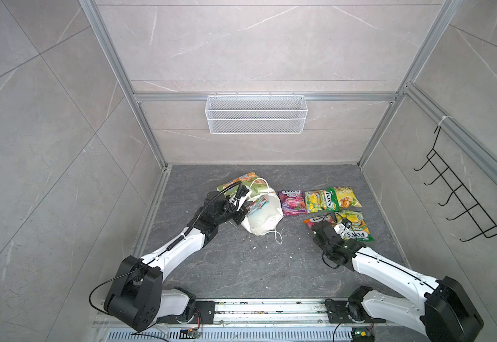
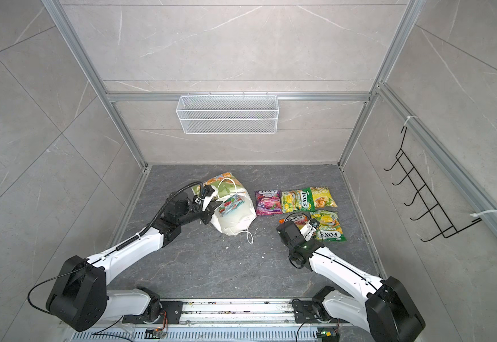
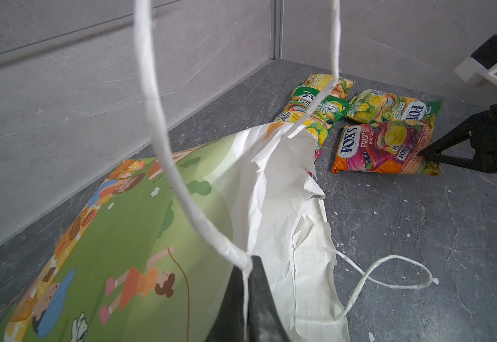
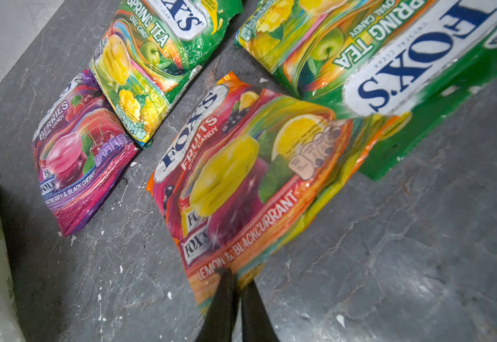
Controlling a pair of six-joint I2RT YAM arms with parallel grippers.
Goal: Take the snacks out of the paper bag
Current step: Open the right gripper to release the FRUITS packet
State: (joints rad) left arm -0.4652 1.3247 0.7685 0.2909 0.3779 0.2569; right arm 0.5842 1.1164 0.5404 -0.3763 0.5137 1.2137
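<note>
Left gripper point(image 3: 248, 284): jaws closed flat on the bag's torn rim, at the foot of a cord handle point(image 3: 158, 118). It holds that rim up off the table point(image 1: 241, 266).
Right gripper point(image 4: 237, 279): fingers almost together at the near edge of the orange pouch point(image 4: 241, 177), which lies flat. I cannot tell whether they pinch it or have just let go.
Bag point(image 1: 263, 220): on its side, printed face up, crumpled white mouth turned toward the row of pouches. The second handle point(image 1: 277, 237) trails loose on the table.
In the bag: a teal-red pouch point(image 1: 257, 205) shows just inside the mouth, right beside the left gripper. Anything under it is hidden.
Key relation: the teal-red pouch lies to the left of the right gripper and a little farther back, with the bag's lip between them. Its long axis runs diagonally, near-left to far-right in both top views.
Nearer arm: the left, but it is busy with the rim, so I judge the reach falls to the right arm.
Out on the table: purple pouch point(image 1: 291, 202), green pouch point(image 1: 320, 201) and yellow pouch point(image 1: 346, 197) in a row. Nearer the arms lie the orange pouch and a second green pouch point(image 1: 355, 226).
Progress: five out and one seen inside, so it looks nearly done.
</note>
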